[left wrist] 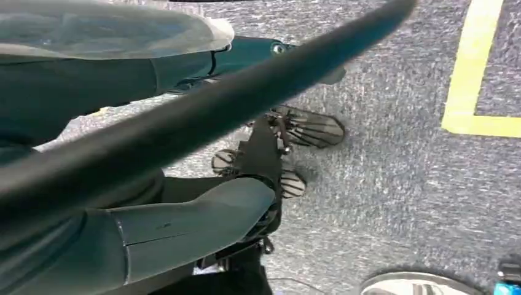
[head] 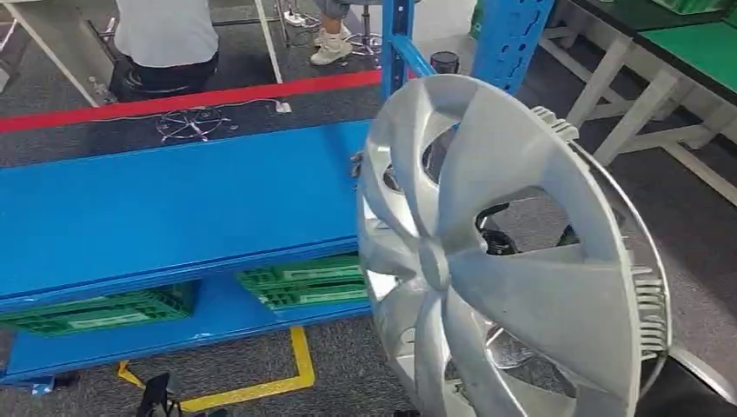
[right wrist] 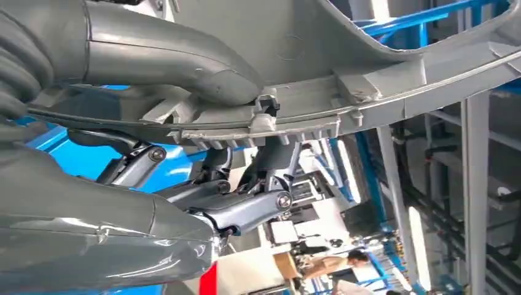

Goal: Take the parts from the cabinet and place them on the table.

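- With my right hand (right wrist: 184, 147) clamped on the rim of the silver wheel cover (head: 513, 261), the part hangs upright in front of me, clear of the blue cabinet shelf (head: 174, 208) — the carrying step, I judge.
- My left hand (left wrist: 264, 160) hangs over the floor; I cannot tell its state.
- Next — turn toward the green surface (head: 704, 52) and lower the cover flat.

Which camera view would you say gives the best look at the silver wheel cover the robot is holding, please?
The head view: the wheel cover shows nearly whole, spokes and clipped rim facing the camera. The right wrist view shows a stretch of its rim and back, gripped by the right hand. The left wrist view gives no clear look at it.
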`<state>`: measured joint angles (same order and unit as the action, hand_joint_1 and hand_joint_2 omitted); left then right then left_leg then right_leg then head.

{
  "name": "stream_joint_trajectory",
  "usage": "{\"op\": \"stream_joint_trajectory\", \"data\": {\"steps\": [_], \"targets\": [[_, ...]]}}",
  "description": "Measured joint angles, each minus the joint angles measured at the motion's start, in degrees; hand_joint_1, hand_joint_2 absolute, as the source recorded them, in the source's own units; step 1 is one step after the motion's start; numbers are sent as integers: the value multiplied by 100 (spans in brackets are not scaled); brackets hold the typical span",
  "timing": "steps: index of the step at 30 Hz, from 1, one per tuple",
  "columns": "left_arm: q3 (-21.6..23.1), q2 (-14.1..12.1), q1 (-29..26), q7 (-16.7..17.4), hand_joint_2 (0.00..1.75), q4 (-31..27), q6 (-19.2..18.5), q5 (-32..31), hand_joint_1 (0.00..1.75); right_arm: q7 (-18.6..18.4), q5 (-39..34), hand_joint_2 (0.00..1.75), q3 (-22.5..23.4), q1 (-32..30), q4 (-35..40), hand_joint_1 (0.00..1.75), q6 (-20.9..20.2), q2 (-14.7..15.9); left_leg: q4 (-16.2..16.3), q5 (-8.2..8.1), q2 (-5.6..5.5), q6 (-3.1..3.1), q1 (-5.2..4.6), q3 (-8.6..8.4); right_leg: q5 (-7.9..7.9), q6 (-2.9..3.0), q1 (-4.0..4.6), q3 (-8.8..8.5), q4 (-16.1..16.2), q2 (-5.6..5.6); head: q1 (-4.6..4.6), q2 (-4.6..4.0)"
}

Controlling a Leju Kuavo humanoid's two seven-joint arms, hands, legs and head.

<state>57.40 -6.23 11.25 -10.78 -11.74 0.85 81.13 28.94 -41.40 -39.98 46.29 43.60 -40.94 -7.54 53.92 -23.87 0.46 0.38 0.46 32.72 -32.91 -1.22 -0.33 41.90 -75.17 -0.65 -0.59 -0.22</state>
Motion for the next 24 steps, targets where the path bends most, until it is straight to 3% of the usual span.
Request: {"op": "stream_joint_trajectory", "data": {"steps": [1, 3, 4, 5, 9, 10, 13, 14, 15, 16, 18, 19, 20, 21, 22, 23, 24], "targets": [[0, 9, -1, 0, 175, 0, 0, 2, 0, 0, 0, 175, -2, 1, -11, 175, -2, 0, 3, -11, 2, -9, 0, -15, 220, 3, -10, -162, 329, 6, 26, 0], [0, 22, 0, 0, 175, 0, 0, 2, 0, 0, 0, 175, 0, 12, -11, 175, -9, 0, 18, -53, 4, -45, 0, -64, 769, 39, -12, -693, 1425, 58, 89, 0], [0, 22, -1, 0, 175, 0, 0, 2, 0, 2, 0, 175, 0, 24, -11, 175, -11, 0, 23, -73, 8, -73, -7, -61, 789, 79, 2, -828, 1743, 129, 116, 0], [0, 22, 7, 0, 175, 0, 0, 2, 0, 0, 2, 175, -2, 51, -13, 175, -13, -7, 69, -83, 7, -99, -44, -24, 743, 104, 36, -964, 1904, 118, 125, 0], [0, 22, -14, -2, 175, 0, 0, 4, 0, 9, 7, 175, -2, 44, -39, 175, -9, -13, 59, -66, 38, -212, -32, -18, 781, 217, 16, -947, 1957, 55, 83, 0], [0, 22, -9, -7, 175, 0, -2, 4, 0, 11, 22, 175, -2, 56, -41, 175, 35, -28, 219, -204, 20, -238, -11, 40, 796, 239, -6, -975, 1983, 45, 68, 0], [0, 24, -16, -11, 175, 0, -15, 2, 0, 35, 118, 175, -7, 66, -66, 175, 250, -50, 1625, -814, -4, -316, 9, 756, 793, 273, -6, -971, 1983, 40, -55, 0], [0, 28, -22, -11, 175, 0, -15, 2, 0, 50, 168, 175, -11, 54, -81, 175, 364, -50, 1930, -857, -4, -332, 12, 939, 792, 274, -6, -971, 1983, 31, -74, 0], [0, 33, -24, -11, 175, 0, -15, 0, 0, 68, 201, 175, -11, 47, -101, 175, 486, -55, 1944, -769, -4, -338, 21, 991, 791, 272, -7, -975, 1983, 19, -92, 0], [0, 33, -25, -11, 175, 0, -15, -4, 0, 81, 227, 175, -11, 49, -122, 175, 595, -61, 1651, -540, -4, -342, 36, 890, 790, 271, -9, -976, 1982, -1, -118, 0], [0, 15, -20, -11, 175, 0, -15, -13, 0, 85, 230, 175, -11, 58, -140, 175, 625, -83, 612, -12, -11, -331, 64, 426, 777, 251, -11, -988, 1980, -34, -151, 0], [0, 15, -13, -11, 175, 0, -15, -15, 0, 87, 221, 175, -11, 70, -144, 175, 625, -92, 221, 115, -31, -323, 75, 249, 772, 238, -10, -984, 1980, -44, -175, 0], [0, 15, 0, -11, 175, 0, -17, -18, 0, 92, 219, 175, -9, 81, -149, 175, 623, -103, 46, 87, -37, -295, 41, 192, 749, 202, 36, -952, 1946, -67, -212, 0], [0, 17, 5, -11, 175, 0, -20, -22, 0, 90, 212, 175, -9, 78, -151, 175, 614, -107, 50, 95, -26, -276, 53, 193, 735, 198, 40, -941, 1950, -72, -179, 0], [0, 31, 7, -11, 175, 0, -26, -29, 0, 85, 203, 175, -9, 69, -153, 175, 610, -107, 43, 86, -16, -297, 61, 186, 666, 346, 58, -956, 1933, -66, -129, 0], [0, 33, 5, -11, 175, 0, -33, -31, 0, 83, 192, 175, -9, 64, -160, 175, 605, -107, 37, 82, -27, -288, 42, 171, 693, 375, 49, -968, 1930, -63, -96, 0], [0, 33, 7, -11, 175, 0, -33, -29, 0, 85, 188, 175, -7, 66, -164, 175, 601, -107, 40, 75, -30, -271, 31, 166, 701, 361, 44, -977, 1942, -57, -92, 0]]}}
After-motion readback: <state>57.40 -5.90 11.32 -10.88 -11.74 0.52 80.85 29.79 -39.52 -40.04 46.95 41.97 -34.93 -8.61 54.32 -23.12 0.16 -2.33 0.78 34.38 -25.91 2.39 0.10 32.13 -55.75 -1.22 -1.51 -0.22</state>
